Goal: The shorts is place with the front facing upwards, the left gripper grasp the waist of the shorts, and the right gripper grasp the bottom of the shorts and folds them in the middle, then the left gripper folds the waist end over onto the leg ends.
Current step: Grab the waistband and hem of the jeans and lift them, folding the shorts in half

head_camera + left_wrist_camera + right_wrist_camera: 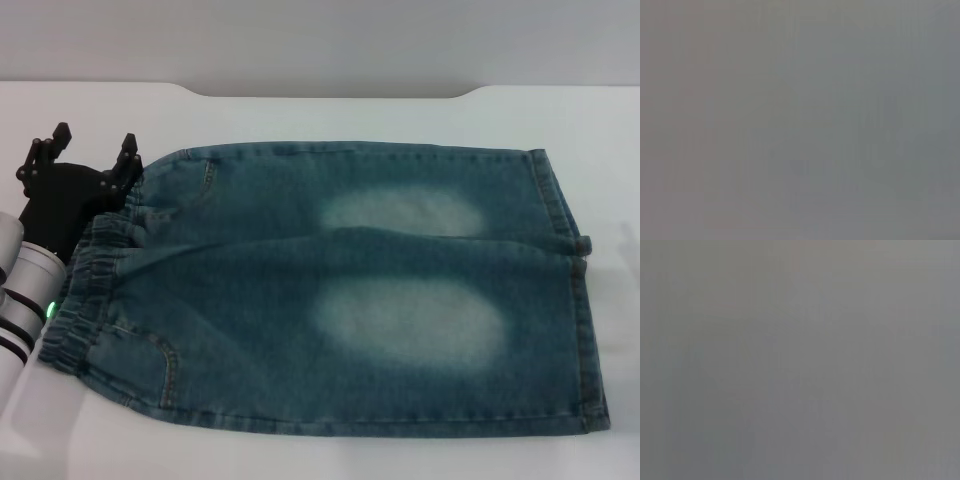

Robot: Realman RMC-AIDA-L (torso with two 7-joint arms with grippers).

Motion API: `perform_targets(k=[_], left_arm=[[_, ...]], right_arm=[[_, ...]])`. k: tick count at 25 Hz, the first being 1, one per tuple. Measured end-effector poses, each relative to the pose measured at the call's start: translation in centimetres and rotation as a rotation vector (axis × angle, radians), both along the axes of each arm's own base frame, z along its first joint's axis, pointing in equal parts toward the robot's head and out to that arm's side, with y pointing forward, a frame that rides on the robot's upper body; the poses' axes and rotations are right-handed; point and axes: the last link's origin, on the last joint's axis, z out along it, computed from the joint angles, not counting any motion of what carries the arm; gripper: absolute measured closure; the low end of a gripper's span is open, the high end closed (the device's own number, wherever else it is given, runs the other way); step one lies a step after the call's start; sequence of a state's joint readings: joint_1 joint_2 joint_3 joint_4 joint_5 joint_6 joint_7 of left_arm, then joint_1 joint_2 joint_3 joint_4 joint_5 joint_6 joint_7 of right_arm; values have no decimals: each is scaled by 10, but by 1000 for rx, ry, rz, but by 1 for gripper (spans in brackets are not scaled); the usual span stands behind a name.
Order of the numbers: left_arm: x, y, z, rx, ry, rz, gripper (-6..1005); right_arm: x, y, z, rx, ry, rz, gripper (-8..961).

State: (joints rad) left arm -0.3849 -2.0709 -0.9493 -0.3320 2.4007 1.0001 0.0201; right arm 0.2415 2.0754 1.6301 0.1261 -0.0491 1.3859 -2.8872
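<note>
Left tool (92,148) spread open, empty, poised at waist (85,290) | right tool unseen | shorts (350,290) flat on tabletop (400,110), hems (575,290) right | no fold begun.

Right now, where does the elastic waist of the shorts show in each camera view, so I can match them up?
Head view: the waist runs down the left edge of the shorts, beside the left tool, whose fingers are spread open.
Left wrist view: not in it; only blank grey.
Right wrist view: not in it; only blank grey.
Shared landmark: none; only the head view shows the scene.
</note>
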Motion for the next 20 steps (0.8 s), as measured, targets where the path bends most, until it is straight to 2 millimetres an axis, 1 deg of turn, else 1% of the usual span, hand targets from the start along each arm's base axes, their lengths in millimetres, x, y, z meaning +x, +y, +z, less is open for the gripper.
perform_targets(k=[4, 5, 7, 10, 15, 18, 20], left_arm=[[1, 0, 0, 0, -1, -2, 203], [1, 0, 0, -1, 0, -1, 203], [0, 0, -1, -4, 2, 1, 204], [0, 0, -1, -6, 2, 3, 204], [0, 0, -1, -8, 3, 4, 204], [0, 0, -2, -10, 3, 5, 204], [0, 0, -2, -10, 4, 5, 205]], right_arm=[[2, 0, 1, 1, 24, -13, 179], [3, -1, 1, -3, 44, -18, 179], [7, 1, 2, -30, 137, -41, 179], [12, 7, 10, -59, 265, -60, 179], [9, 16, 26, -98, 415, -29, 179], [7, 23, 33, -140, 474, -32, 179], [5, 27, 36, -164, 480, -33, 179]])
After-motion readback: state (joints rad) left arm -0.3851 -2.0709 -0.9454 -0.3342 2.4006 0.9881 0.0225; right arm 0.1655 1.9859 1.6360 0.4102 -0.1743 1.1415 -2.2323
